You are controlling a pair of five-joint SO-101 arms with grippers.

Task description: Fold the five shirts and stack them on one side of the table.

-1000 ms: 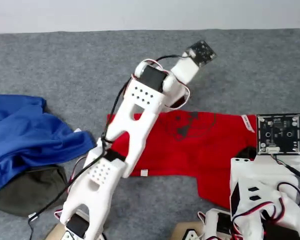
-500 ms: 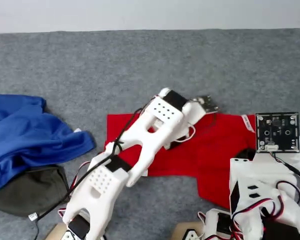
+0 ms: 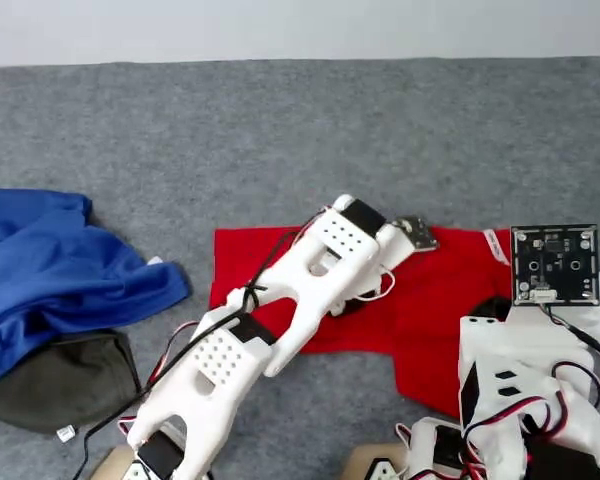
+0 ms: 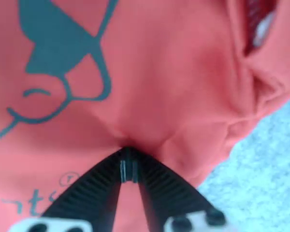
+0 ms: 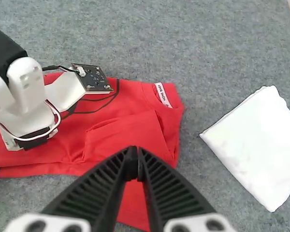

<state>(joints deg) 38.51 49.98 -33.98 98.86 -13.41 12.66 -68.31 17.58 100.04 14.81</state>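
Since the red shirt [image 3: 450, 300] lies spread on the grey table [image 3: 280, 130] before both arms, with a flap doubled over near its collar, the fold is judged to be only begun. The left gripper [image 4: 128, 162] is seen clamped on a pinch of the red cloth just beside the printed figure. The fabric is puckered at the tips, so a grasp is judged to be made. Whether one layer or two is caught cannot be told. The right gripper [image 5: 134, 166] is held above the red shirt with its jaws pressed together and nothing between them.

For a clean fold, the pinch should be raised only enough for the cloth to clear the layer beneath. It should then be carried straight across and laid so that edge meets edge. If the whole shirt is dragged, the lift should be eased, and the free gripper could be lowered onto the cloth to pin the fold line. A thin pinch may slip, so a slow pull is advised.

A folded white shirt [image 5: 253, 145] is seen beside the red one, apart from it, and is judged to mark the stacking side. A blue shirt [image 3: 60, 265] and a dark shirt [image 3: 60, 380] are left bunched together at the opposite side, not yet folded.
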